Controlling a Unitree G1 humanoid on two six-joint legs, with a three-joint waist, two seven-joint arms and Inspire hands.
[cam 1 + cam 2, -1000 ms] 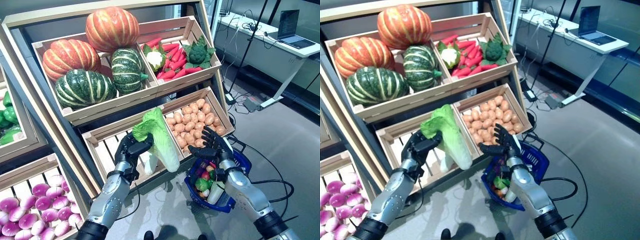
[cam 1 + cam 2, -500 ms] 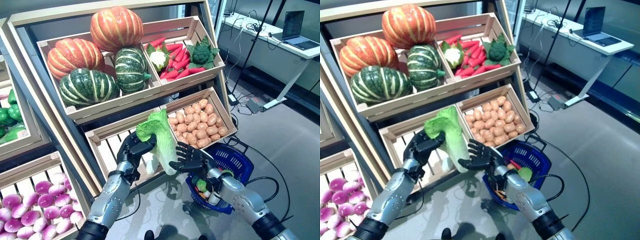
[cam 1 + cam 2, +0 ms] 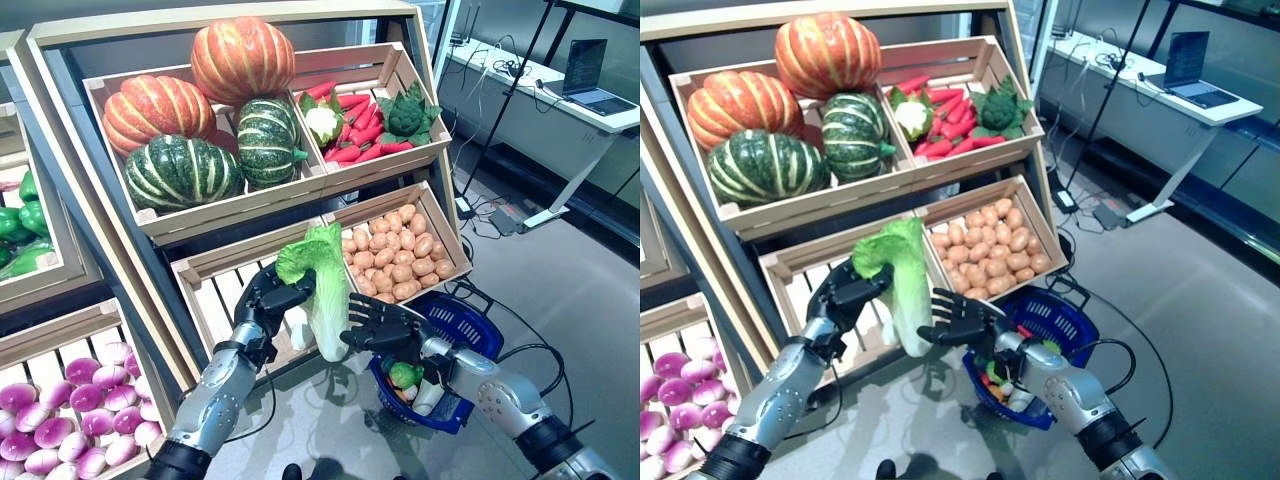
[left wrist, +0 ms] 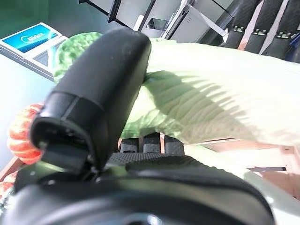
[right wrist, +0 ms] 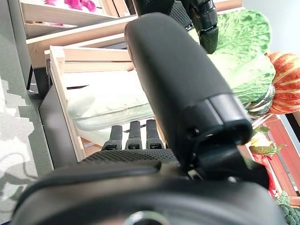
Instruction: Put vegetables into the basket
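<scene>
My left hand [image 3: 268, 298] is shut on a napa cabbage [image 3: 325, 290], green at the top and pale at the stem, holding it upright in front of the stand's lower crate. The left wrist view shows the thumb [image 4: 98, 84] curled over the cabbage [image 4: 206, 103]. My right hand [image 3: 380, 325] is open, fingers spread, right beside the cabbage's pale lower end, between it and the blue basket [image 3: 466, 321]. The basket stands on the floor at the right and holds a green vegetable [image 3: 403, 374], a white one and red pieces. The right wrist view shows the cabbage [image 5: 234, 56] past its fingers.
The wooden stand [image 3: 160, 235] with slanted crates rises right behind both hands. A crate of potatoes [image 3: 398, 262] is just above the basket. A desk with a laptop [image 3: 590, 85] stands at the far right, with cables on the floor.
My right hand has moved left from above the basket to the cabbage's lower end. My left hand has kept hold of the cabbage, which hangs slightly straighter. The camera has shifted a little.
</scene>
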